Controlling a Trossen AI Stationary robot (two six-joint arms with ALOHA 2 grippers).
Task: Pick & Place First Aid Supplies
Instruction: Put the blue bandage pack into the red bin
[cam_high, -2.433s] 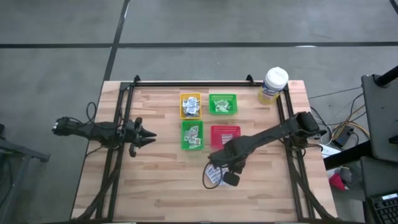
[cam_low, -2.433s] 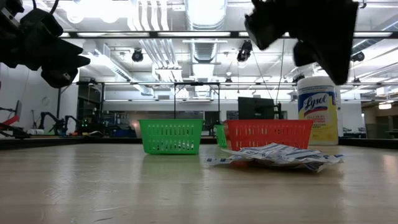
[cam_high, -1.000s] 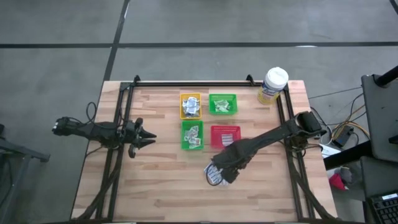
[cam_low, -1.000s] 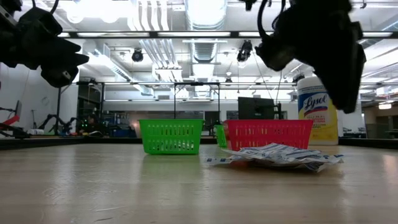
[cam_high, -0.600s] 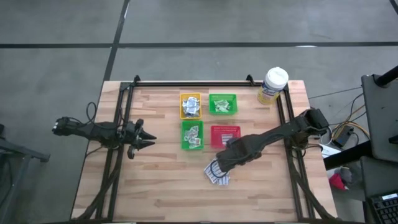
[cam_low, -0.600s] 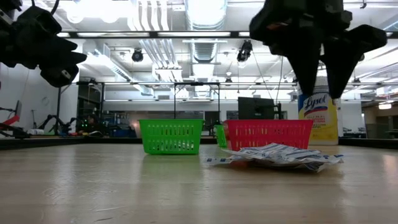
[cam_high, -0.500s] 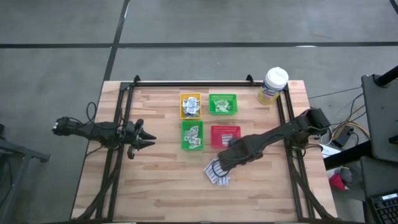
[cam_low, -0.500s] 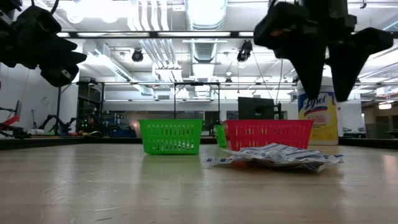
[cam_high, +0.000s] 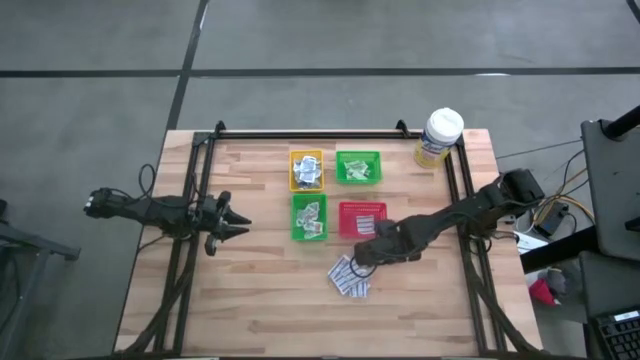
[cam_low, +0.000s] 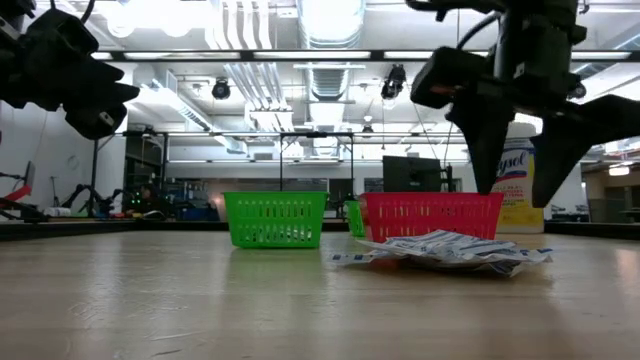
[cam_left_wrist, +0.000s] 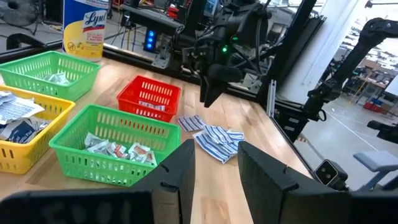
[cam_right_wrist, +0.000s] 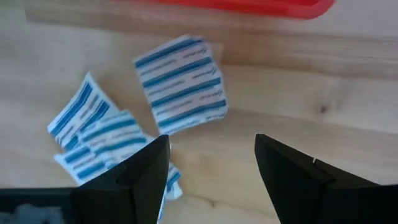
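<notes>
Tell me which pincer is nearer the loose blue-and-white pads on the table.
Right. The right pincer hangs open just above the blue-and-white pads, beside the red tray; the left pincer waits far off at the table's left.

Trays and a wipes canister on a wooden table

Red tray (cam_high: 362, 219) just beside the open right pincer; Lysol canister (cam_high: 440, 136) well apart, at the table (cam_high: 260, 300) corner.

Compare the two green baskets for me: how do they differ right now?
The near green basket holds flat packets with red and dark print; the far green basket holds fewer, paler pieces. The near one sits beside the red basket, the far one beside the yellow basket. Both are slotted green plastic.
</notes>
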